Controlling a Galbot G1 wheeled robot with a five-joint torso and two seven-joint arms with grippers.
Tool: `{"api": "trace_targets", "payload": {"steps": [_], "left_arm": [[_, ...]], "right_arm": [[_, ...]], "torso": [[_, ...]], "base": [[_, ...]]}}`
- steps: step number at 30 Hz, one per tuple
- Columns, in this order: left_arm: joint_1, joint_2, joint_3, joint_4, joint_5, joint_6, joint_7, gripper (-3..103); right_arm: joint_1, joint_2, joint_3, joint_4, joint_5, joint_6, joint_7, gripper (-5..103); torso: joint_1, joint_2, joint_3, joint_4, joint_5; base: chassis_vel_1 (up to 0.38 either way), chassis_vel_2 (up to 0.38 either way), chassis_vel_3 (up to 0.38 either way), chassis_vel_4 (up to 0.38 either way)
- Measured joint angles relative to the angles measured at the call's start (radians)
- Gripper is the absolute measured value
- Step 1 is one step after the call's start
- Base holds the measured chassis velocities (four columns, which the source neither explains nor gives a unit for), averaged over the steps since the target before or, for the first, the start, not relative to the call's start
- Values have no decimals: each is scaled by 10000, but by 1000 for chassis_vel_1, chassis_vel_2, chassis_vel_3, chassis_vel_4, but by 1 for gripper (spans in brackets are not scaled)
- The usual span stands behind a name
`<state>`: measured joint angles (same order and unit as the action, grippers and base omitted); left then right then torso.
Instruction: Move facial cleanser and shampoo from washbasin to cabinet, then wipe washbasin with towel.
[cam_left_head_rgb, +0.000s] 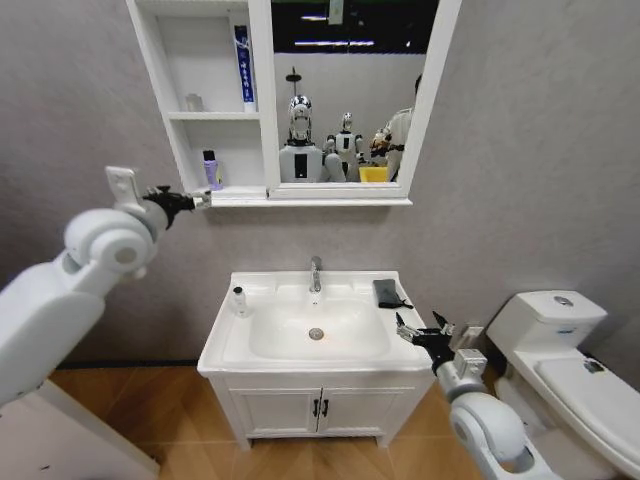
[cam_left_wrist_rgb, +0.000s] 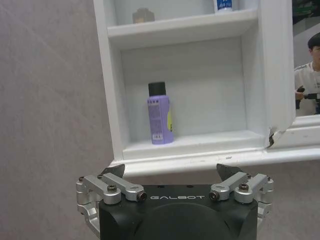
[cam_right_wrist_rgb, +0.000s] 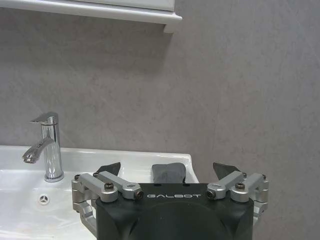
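On both end effector housings: "GALBOT"; bottle (cam_left_wrist_rgb: 160, 114) label prob. unreadable.

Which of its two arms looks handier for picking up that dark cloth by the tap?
Probably the right. The right gripper hovers open beside the washbasin, near the towel. The left gripper is up at the cabinet.

A mock bathroom: white ceramic washbasin (cam_left_head_rgb: 300, 345) with chrome tap (cam_left_head_rgb: 316, 273), white mirrored wall cabinet (cam_left_head_rgb: 262, 120), white toilet (cam_left_head_rgb: 570, 360), grey walls.
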<state>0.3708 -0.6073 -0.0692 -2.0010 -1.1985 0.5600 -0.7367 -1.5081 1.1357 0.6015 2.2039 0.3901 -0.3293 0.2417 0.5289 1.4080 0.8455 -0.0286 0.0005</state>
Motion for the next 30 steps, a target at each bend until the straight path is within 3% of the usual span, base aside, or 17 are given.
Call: {"api": "trace_targets", "payload": {"steps": [1,2,5,6,9,17,19,26,30], "left_arm": [[501,-234,1,135,509,-381,69,100],[501,-234,1,135,509,-381,69,100],[2196,-957,-208,605,2218,-1645,695,100],[2196,-957,-208,605,2218,-1645,695,100],[3397,-1705,-474,953,3427,-2263,1225,100],[4724,-3208,-558,1790,4529,-2952,1824,100],[4963,-3570,-507,2405,5291,-3301,2239,100],[5201,-3935,-462,3418,6283,-3635,2709,100],[5317,-4143,-440,3776,6406,-3772,2808,100]], "right_arm": [[18,40,-54,-10,-30,-1,8,100],[18,40,-54,-10,-30,-1,8,100],[-133,88,-8,40,-86,6,13,100],[-133,88,-8,40,-86,6,13,100],[-306,-13,212,186,-48,41,33,100],[-286,-248,319,324,259,11,169,100],[-171,-344,415,489,598,-124,231,100],[77,-591,561,650,1009,-307,363,100],[114,-445,521,560,982,-305,357,100]], "torso": [[2,-1,1,2,3],[2,-1,1,2,3],[3,-3,2,11,0],[3,-3,2,11,0],[3,-2,1,9,-6],[2,-2,1,9,0],[2,-3,1,7,-2],[2,-2,1,10,-1],[2,-3,1,10,-2]], "base": [[0,0,0,0],[0,0,0,0],[0,0,0,0],[0,0,0,0],[0,0,0,0],[0,0,0,0],[0,0,0,0],[0,0,0,0],[0,0,0,0]]}}
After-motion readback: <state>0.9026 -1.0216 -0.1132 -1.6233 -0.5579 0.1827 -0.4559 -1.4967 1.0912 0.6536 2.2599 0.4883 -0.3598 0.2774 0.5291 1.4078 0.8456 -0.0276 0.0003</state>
